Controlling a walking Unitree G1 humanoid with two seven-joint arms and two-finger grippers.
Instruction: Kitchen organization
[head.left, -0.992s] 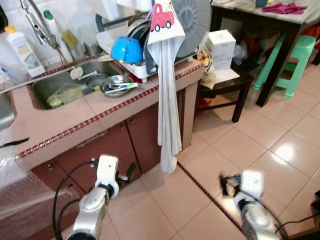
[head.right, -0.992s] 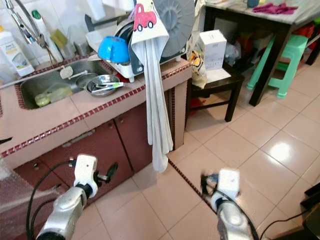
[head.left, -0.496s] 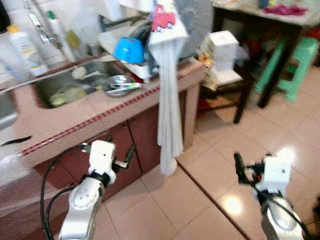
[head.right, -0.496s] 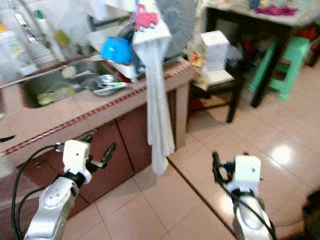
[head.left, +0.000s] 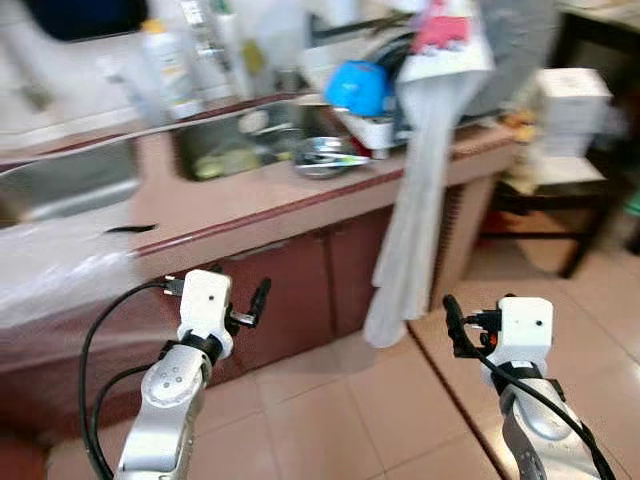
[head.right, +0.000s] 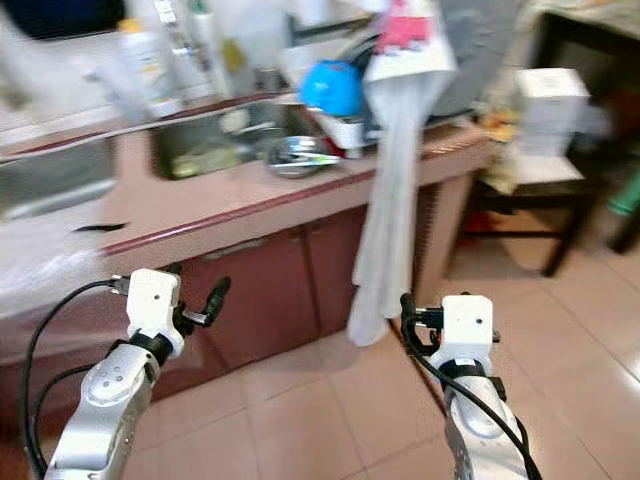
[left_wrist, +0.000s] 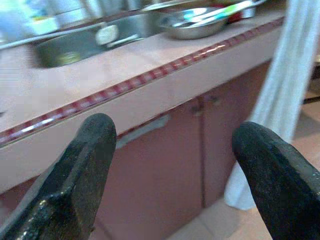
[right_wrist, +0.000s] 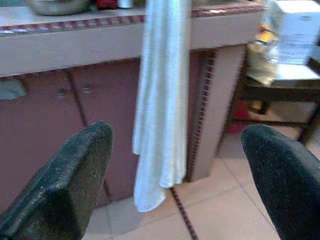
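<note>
Blurred overhead, towel (right_wrist: 160, 100) hangs blurred too.

Two black fingers (left_wrist: 75, 185) of the left gripper (left_wrist: 175, 180) stand wide apart, holding nothing, in front of a dark red cupboard door (left_wrist: 150, 175). Above it runs a pink counter (left_wrist: 100, 70) edged with small red tiles. A metal bowl (left_wrist: 195, 25) sits on the counter beside the sink (left_wrist: 75, 45). A white towel (left_wrist: 280, 100) hangs down past the counter edge.

Beside the sink (head.left: 250, 150) I count one blue bowl (head.left: 358, 88), one metal bowl (head.left: 322, 157), one hanging white towel (head.left: 415, 190), and two bottles (head.left: 165, 65) behind it.
</note>
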